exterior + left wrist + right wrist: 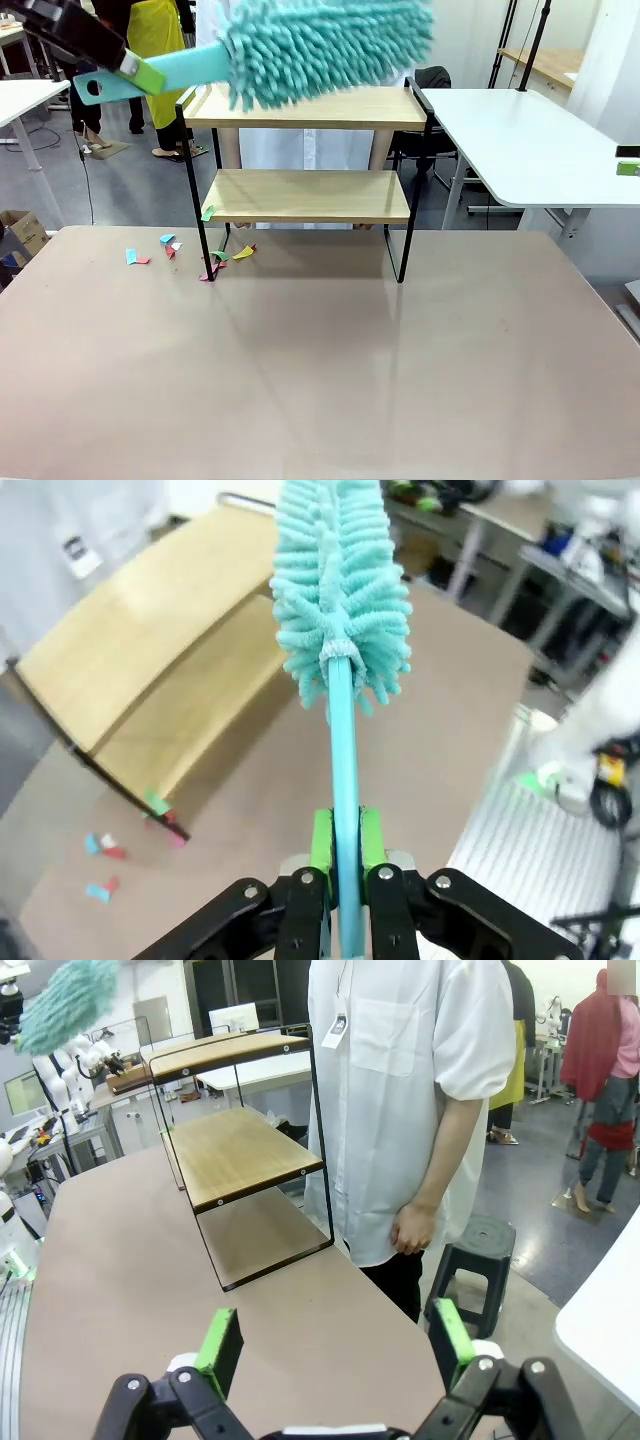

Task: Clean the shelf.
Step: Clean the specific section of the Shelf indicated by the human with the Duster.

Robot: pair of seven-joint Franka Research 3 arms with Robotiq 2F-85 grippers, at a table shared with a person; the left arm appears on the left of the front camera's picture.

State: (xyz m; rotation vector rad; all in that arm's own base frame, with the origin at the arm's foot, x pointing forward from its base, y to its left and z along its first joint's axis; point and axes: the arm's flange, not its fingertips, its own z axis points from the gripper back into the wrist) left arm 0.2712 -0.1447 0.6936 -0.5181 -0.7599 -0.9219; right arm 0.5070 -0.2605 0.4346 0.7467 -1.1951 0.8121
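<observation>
The shelf [305,195] stands at the table's far side, two light wooden boards in a thin black frame. My left gripper [138,72] is at the upper left, shut on the flat handle of a teal microfibre duster [320,45]. The fluffy head hangs in front of the shelf, higher than the top board [390,108]. Seen from the left wrist, my left gripper [343,845] clamps the duster [338,590] handle between green pads, with the shelf [150,670] below and to the left. In its own wrist view my right gripper [335,1345] is open and holds nothing, off to the side of the shelf [240,1150].
Small coloured paper scraps [170,250] lie on the table by the shelf's left leg, one [208,212] at the lower board's left edge. A person in a white shirt [400,1110] stands behind the shelf. A black stool [475,1260] and a white side table [530,140] are on the right.
</observation>
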